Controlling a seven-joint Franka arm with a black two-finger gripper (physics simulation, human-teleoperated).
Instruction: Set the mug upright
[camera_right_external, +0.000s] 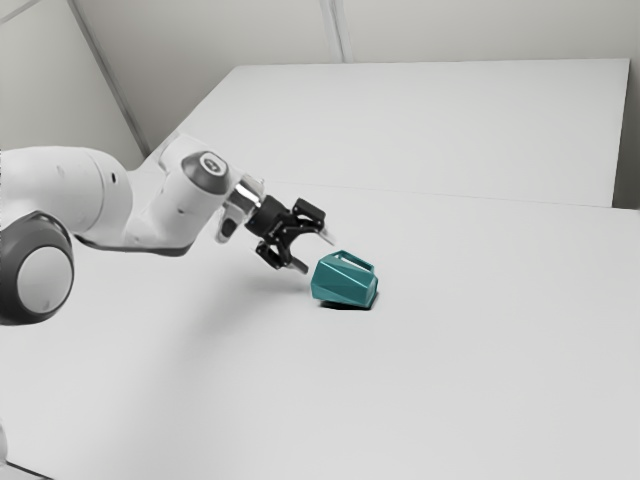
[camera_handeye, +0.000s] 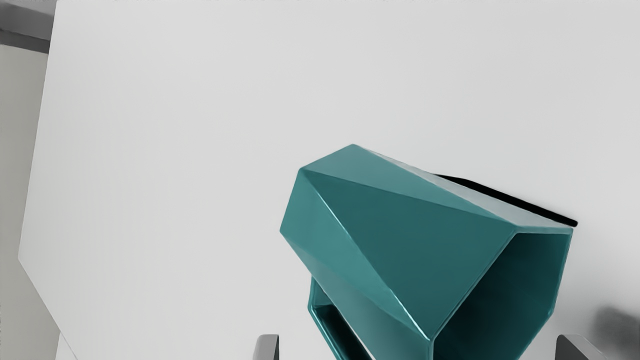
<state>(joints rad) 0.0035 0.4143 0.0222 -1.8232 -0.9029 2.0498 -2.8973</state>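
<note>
- pale walls (camera_right_external: 200, 35) stand beyond the mug (camera_right_external: 342, 282), and a white table (camera_right_external: 450, 390) spreads out under and around it.
- the teal, faceted mug lies on its side on that table, its mouth (camera_handeye: 505, 290) open in the wrist view, the depths of it too dark to make out.
- the mug's handle (camera_handeye: 317, 316) runs past the wrist view's edge, so part of it is cut off there, as is part of the rim.
- a black strip (camera_handeye: 520, 200) shows along the mug's underside; what it is, one cannot quite say.
- the arm (camera_right_external: 150, 215) comes in from the exterior view's left of the mug, cut off at that edge.
- the gripper (camera_right_external: 317, 254) is just beside the mug, its fingers spread wide apart, wider than the part of the mug seen between them in the wrist view; table shows on either side, and they hold nothing.
</note>
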